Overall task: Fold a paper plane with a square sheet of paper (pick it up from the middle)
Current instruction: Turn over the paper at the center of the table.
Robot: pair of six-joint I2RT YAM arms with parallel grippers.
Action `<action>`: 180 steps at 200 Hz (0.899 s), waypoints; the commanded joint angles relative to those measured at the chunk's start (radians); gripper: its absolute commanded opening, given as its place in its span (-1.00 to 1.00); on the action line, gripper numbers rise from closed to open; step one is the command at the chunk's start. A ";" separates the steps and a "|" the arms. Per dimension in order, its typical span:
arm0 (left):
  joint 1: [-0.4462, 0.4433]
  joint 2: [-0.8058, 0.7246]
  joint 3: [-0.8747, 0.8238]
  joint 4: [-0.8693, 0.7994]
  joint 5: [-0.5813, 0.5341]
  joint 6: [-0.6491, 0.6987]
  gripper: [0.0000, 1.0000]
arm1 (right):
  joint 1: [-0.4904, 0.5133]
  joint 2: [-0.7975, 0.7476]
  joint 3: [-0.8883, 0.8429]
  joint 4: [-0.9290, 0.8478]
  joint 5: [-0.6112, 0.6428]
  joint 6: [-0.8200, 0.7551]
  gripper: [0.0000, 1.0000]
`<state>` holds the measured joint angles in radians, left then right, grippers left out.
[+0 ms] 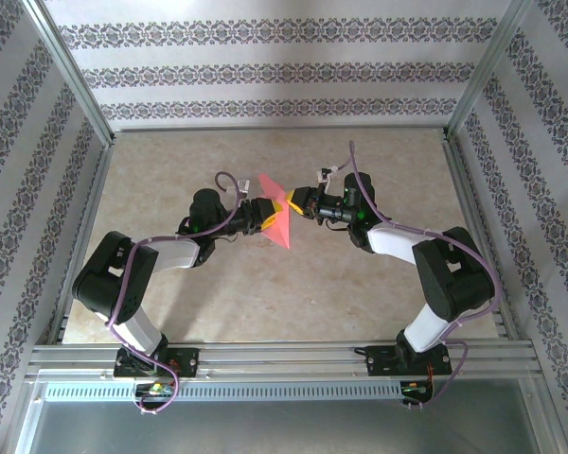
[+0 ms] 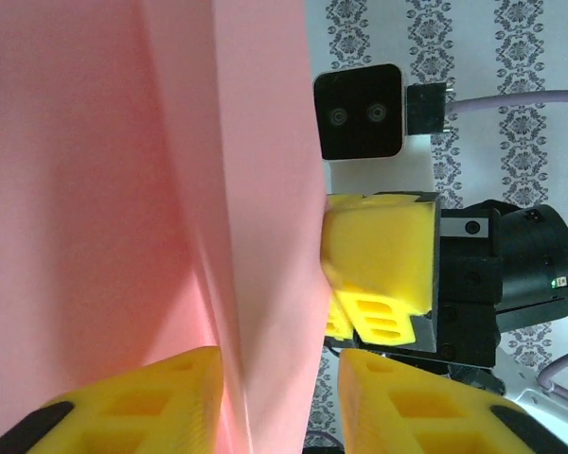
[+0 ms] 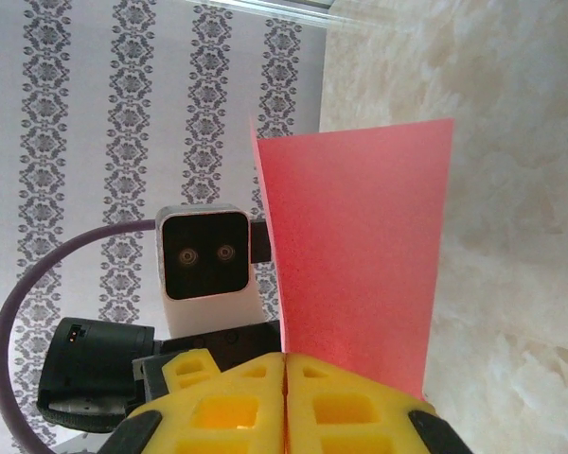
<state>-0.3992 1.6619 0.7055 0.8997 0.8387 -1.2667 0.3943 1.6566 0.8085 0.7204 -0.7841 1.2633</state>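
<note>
The pink-red sheet of paper hangs in the air over the middle of the table, folded along a lengthwise crease and tapering to a point at its near end. My right gripper is shut on its edge; in the right wrist view the yellow fingers press together at the gripper and the paper rises from the seam. My left gripper straddles the folded paper. Its left finger touches the sheet, and a gap shows at its right finger. The right gripper's fingers face it closely.
The beige marbled table top lies below the paper. Aluminium rails run along the near edge and slanted posts stand at the sides. Patterned walls enclose the back and flanks.
</note>
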 commanded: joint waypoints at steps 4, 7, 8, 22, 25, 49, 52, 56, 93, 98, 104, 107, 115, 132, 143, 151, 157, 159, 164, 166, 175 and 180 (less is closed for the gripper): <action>-0.009 0.010 0.030 0.068 0.024 0.000 -0.37 | -0.011 0.014 -0.010 0.070 -0.029 0.031 -0.79; -0.009 0.012 0.031 0.067 0.023 0.001 -0.40 | -0.011 0.014 -0.009 0.071 -0.030 0.032 -0.78; -0.009 0.012 0.031 0.067 0.023 0.001 -0.41 | -0.011 0.014 -0.009 0.071 -0.031 0.033 -0.78; -0.010 0.010 0.031 0.059 0.019 0.008 -0.52 | -0.014 0.013 -0.011 0.070 -0.033 0.038 -0.76; -0.010 0.010 0.033 0.056 0.018 0.010 -0.55 | -0.015 0.012 -0.012 0.070 -0.032 0.037 -0.74; -0.010 0.009 0.037 0.036 0.010 0.023 -0.67 | -0.033 -0.003 -0.024 0.061 -0.027 0.030 -0.53; -0.009 0.009 0.038 0.033 0.008 0.026 -0.68 | -0.036 -0.005 -0.027 0.056 -0.026 0.027 -0.50; -0.009 0.007 0.037 0.025 0.007 0.029 -0.70 | -0.041 -0.011 -0.030 0.049 -0.023 0.021 -0.45; -0.003 -0.013 0.047 -0.093 -0.012 0.092 -0.73 | -0.104 -0.082 -0.077 -0.066 0.033 -0.072 -0.13; -0.002 -0.018 0.051 -0.123 -0.015 0.105 -0.74 | -0.115 -0.092 -0.084 -0.085 0.042 -0.086 -0.12; 0.001 -0.026 0.058 -0.172 -0.019 0.125 -0.74 | -0.131 -0.106 -0.090 -0.111 0.049 -0.106 -0.11; 0.003 -0.032 0.062 -0.203 -0.022 0.140 -0.74 | -0.137 -0.114 -0.093 -0.127 0.052 -0.116 -0.10; 0.005 -0.047 0.078 -0.304 -0.037 0.187 -0.75 | -0.153 -0.130 -0.098 -0.169 0.063 -0.150 -0.10; 0.005 -0.087 0.151 -0.628 -0.114 0.348 -0.74 | -0.179 -0.186 -0.100 -0.302 0.101 -0.249 -0.06; -0.001 -0.104 0.224 -0.884 -0.208 0.480 -0.74 | -0.187 -0.228 -0.095 -0.411 0.143 -0.325 -0.04; -0.009 -0.104 0.293 -1.055 -0.293 0.566 -0.75 | -0.190 -0.258 -0.089 -0.488 0.181 -0.381 -0.02; -0.015 -0.097 0.343 -1.173 -0.358 0.619 -0.75 | -0.191 -0.280 -0.086 -0.544 0.214 -0.419 0.00; -0.019 -0.093 0.358 -1.208 -0.380 0.637 -0.75 | -0.191 -0.287 -0.083 -0.560 0.224 -0.432 0.01; -0.024 -0.083 0.400 -1.293 -0.434 0.673 -0.74 | -0.190 -0.306 -0.078 -0.604 0.254 -0.462 0.03; -0.028 -0.078 0.415 -1.324 -0.455 0.685 -0.74 | -0.190 -0.312 -0.077 -0.620 0.267 -0.473 0.03; -0.040 -0.051 0.484 -1.453 -0.559 0.732 -0.74 | -0.192 -0.343 -0.075 -0.678 0.318 -0.519 0.07; -0.049 -0.035 0.522 -1.519 -0.624 0.751 -0.74 | -0.193 -0.360 -0.075 -0.702 0.343 -0.541 0.10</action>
<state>-0.4107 1.6058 1.0714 -0.0704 0.5385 -0.7818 0.2050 1.3735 0.7151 0.2642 -0.6025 0.9306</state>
